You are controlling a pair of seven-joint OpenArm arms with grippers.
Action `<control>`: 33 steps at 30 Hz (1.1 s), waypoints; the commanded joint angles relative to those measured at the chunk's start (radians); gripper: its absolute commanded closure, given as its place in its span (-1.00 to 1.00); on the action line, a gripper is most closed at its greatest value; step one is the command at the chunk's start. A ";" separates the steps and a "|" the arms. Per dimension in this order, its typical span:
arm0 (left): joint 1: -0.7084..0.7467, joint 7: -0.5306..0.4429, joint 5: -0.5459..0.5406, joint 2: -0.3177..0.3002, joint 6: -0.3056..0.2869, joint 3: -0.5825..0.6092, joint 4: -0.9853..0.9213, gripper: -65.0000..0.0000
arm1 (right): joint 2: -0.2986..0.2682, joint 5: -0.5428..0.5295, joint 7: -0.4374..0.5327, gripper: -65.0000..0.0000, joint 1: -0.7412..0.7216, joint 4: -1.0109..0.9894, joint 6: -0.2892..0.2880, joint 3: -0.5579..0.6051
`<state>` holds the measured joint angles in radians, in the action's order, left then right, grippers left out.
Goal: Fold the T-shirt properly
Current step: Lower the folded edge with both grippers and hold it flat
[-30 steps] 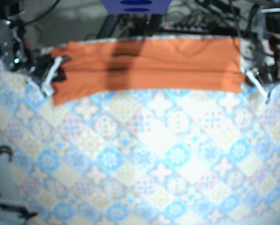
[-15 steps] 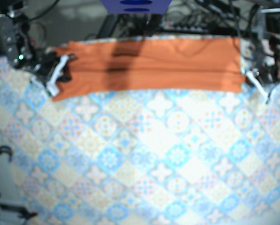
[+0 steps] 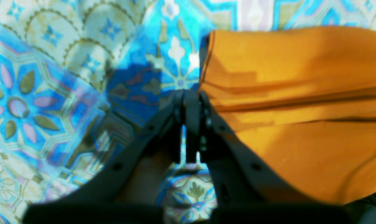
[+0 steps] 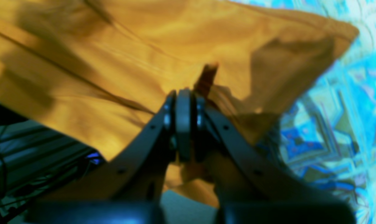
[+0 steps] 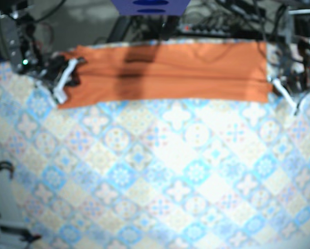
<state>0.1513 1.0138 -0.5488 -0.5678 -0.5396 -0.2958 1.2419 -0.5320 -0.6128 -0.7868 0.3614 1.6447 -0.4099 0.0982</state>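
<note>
My right fingers (image 4: 225, 130) pinch a T-shirt (image 4: 119, 46) fold, dark cables (image 4: 19, 161) left of them. My left fingers (image 3: 163, 124) press together beside its edge, over patterned cloth (image 3: 50, 93).

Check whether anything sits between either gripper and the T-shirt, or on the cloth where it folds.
Nothing visible. The right gripper is shut on the T-shirt at one end. The left gripper is shut right at the opposite edge, pinch unclear. The tablecloth in front of the shirt shows no objects.
</note>
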 commanded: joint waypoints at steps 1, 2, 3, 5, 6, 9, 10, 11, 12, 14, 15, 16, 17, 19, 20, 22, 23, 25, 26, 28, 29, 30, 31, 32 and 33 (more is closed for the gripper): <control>-0.006 -0.010 0.005 -0.027 0.002 -0.007 0.011 1.00 | -0.017 -0.011 0.014 0.99 -0.006 0.005 -0.002 -0.007; -0.006 -0.010 0.005 -0.027 0.002 -0.007 0.011 1.00 | -0.017 -0.011 0.016 0.98 -0.006 -0.001 -0.002 -0.007; -0.006 -0.010 0.005 -0.027 0.002 -0.007 0.011 1.00 | -0.015 -0.011 0.017 0.98 -0.006 -0.005 -0.002 -0.007; -0.006 -0.010 0.003 -0.027 0.002 -0.007 0.011 1.00 | 0.000 -0.011 0.017 0.98 -0.008 -0.013 -0.002 -0.010; -0.006 -0.010 0.003 -0.027 0.002 -0.007 0.011 1.00 | 0.011 -0.011 0.016 0.98 -0.011 -0.014 -0.002 -0.015; -0.006 -0.010 0.003 -0.027 0.002 -0.007 0.011 1.00 | 0.023 -0.011 0.014 0.98 -0.011 -0.014 -0.002 -0.016; -0.006 -0.010 0.003 -0.027 0.002 -0.007 0.011 1.00 | 0.023 -0.011 0.014 0.98 -0.011 -0.014 -0.002 -0.015; -0.006 -0.010 0.003 -0.027 0.002 -0.007 0.011 1.00 | 0.023 -0.011 0.014 0.97 -0.011 -0.014 -0.002 -0.012; -0.006 -0.010 0.003 -0.027 0.002 -0.007 0.011 1.00 | 0.023 -0.011 0.014 0.97 -0.011 -0.014 -0.002 -0.010; -0.006 -0.010 0.003 -0.027 0.002 -0.007 0.011 1.00 | 0.023 -0.011 0.013 0.89 -0.011 -0.014 -0.002 -0.008; -0.006 -0.010 0.003 -0.027 0.002 -0.007 0.011 1.00 | 0.023 -0.011 0.013 0.84 -0.011 -0.014 -0.002 -0.008; -0.006 -0.010 0.003 -0.027 0.002 -0.007 0.011 1.00 | 0.023 -0.011 0.013 0.77 -0.011 -0.014 -0.002 -0.008; -0.006 -0.010 0.003 -0.027 0.002 -0.007 0.011 1.00 | 0.023 -0.011 0.013 0.71 -0.011 -0.014 -0.001 -0.008; -0.006 -0.010 0.002 -0.027 0.003 -0.007 0.011 0.86 | 0.023 -0.011 0.013 0.59 -0.011 -0.014 -0.001 -0.012; -0.006 -0.010 0.002 -0.027 0.003 -0.007 0.011 0.77 | 0.023 -0.011 0.013 0.54 -0.011 -0.014 -0.001 -0.013; -0.006 -0.010 0.002 -0.027 0.005 -0.007 0.011 0.56 | 0.023 -0.011 0.013 0.44 -0.009 -0.014 -0.001 -0.013; -0.006 -0.010 0.002 -0.025 0.005 -0.007 0.011 0.47 | 0.023 -0.011 0.013 0.40 -0.008 -0.014 -0.001 -0.015; -0.006 -0.010 0.002 -0.025 0.005 -0.009 0.011 0.31 | 0.023 -0.011 0.013 0.35 -0.008 -0.014 -0.001 -0.015; -0.005 -0.010 0.002 -0.025 0.005 -0.010 0.011 0.25 | 0.023 -0.011 0.013 0.32 -0.008 -0.014 -0.001 -0.015; -0.005 -0.010 0.002 -0.025 0.005 -0.012 0.011 0.13 | 0.023 -0.011 0.013 0.28 -0.008 -0.014 0.001 -0.016; -0.005 -0.010 0.002 -0.025 0.005 -0.012 0.011 0.08 | 0.023 -0.011 0.013 0.27 -0.008 -0.014 0.009 -0.016; -0.005 -0.010 0.002 -0.025 0.005 -0.012 0.011 0.05 | 0.022 -0.009 0.013 0.26 -0.008 -0.014 0.027 -0.018; -0.005 -0.010 0.002 -0.027 0.005 -0.013 0.011 0.03 | 0.020 -0.009 0.013 0.26 -0.008 -0.014 0.050 -0.018; -0.005 -0.010 0.002 -0.027 0.005 -0.013 0.012 0.02 | 0.019 -0.009 0.013 0.26 -0.009 -0.014 0.072 -0.018; -0.005 -0.010 0.002 -0.027 0.005 -0.013 0.012 0.00 | 0.019 -0.009 0.014 0.26 -0.011 -0.013 0.084 -0.018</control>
<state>0.1532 1.0134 -0.5419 -0.5678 -0.5350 -0.2977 1.2419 -0.4946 -0.6121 -0.7876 0.3576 1.6165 -0.3187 0.0921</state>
